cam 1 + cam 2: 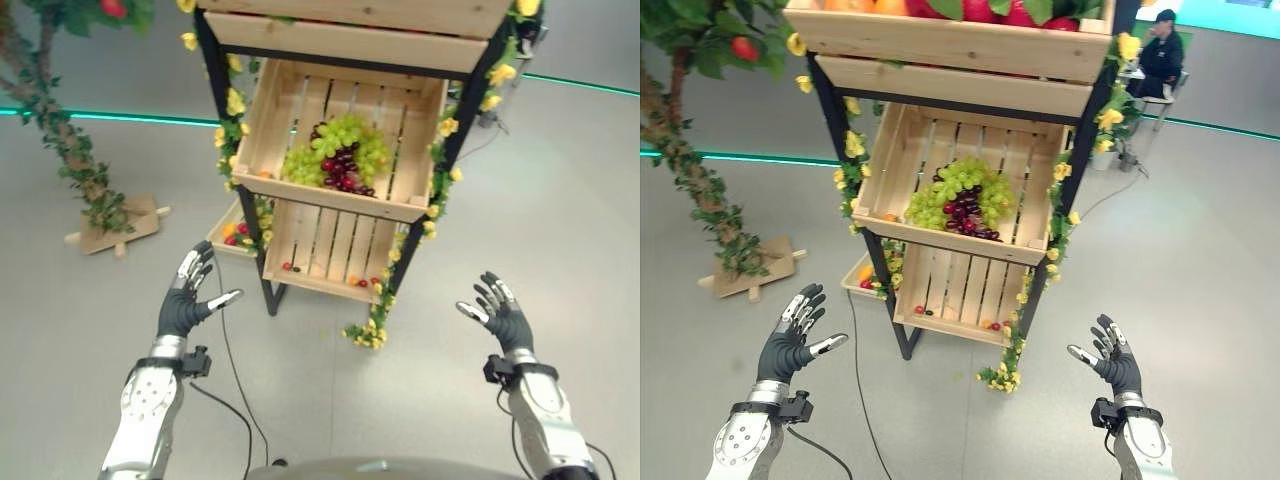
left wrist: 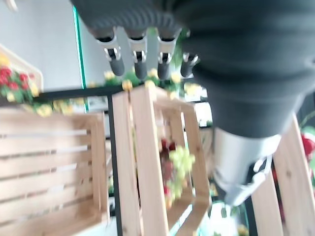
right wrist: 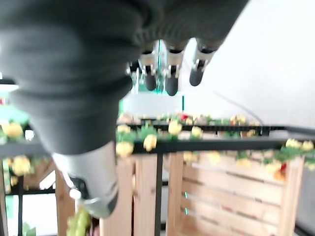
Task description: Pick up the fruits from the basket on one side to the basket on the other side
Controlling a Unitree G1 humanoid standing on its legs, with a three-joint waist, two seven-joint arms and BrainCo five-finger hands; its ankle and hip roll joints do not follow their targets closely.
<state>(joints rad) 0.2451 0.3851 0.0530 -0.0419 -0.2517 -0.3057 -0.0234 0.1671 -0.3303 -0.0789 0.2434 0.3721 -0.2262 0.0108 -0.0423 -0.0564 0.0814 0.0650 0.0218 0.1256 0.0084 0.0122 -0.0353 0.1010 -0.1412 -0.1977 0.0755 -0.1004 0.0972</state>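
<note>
Grapes, green and dark red, lie heaped in the middle wooden crate of the flower-trimmed rack as I hold my left hand and right hand before it, fingers spread, both empty.

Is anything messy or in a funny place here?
A little. A few small fruits lie loose along the front edge of the lower crate, away from any pile. The grapes sit heaped neatly in the middle crate. Both hands, left hand and right hand, are open and empty.
</note>
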